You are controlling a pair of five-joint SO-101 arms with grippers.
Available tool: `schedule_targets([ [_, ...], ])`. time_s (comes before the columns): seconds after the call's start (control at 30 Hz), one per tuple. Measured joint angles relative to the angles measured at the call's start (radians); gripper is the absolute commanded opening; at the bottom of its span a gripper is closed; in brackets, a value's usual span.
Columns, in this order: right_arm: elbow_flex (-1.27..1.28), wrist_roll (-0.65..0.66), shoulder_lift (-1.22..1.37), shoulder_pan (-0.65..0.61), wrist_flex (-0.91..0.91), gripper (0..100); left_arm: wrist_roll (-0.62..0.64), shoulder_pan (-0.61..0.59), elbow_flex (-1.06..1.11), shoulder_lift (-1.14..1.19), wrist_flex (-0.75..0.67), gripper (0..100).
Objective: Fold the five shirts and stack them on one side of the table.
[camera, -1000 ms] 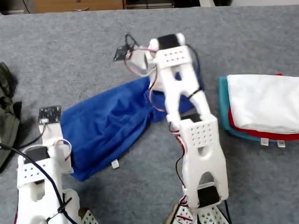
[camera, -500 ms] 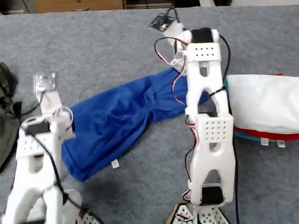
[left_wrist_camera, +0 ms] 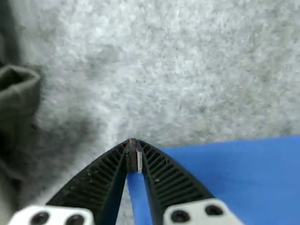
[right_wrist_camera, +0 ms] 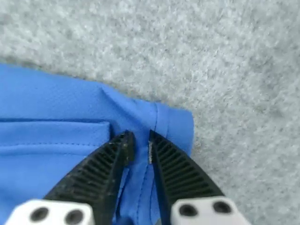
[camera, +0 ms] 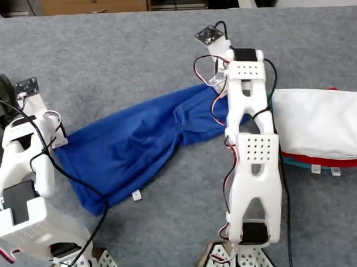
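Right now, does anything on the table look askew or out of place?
The blue shirt lies slantwise across the table, held at both ends by shut jaws, and bunches into a twist near its middle instead of lying flat. A dark green shirt sits crumpled at the table's left edge, unfolded.

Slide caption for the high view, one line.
Left arm and right arm hold opposite ends of a blue shirt on the grey table, beside a folded stack.

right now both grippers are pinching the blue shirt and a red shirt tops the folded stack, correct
Not quite. The high view shows a white shirt on top of the stack, with the red shirt under it. The left gripper and right gripper do pinch the blue shirt.
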Motion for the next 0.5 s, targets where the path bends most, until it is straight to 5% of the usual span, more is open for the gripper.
schedule_targets([
  [0.27,-0.006,0.028,0.0,0.0,0.011,7.7,-0.037,-0.071,-0.077,0.009,0.052,2],
  [0.5,-0.232,0.032,0.002,-0.02,0.241,7.7,-0.032,-0.066,-0.388,0.009,0.439,2],
])
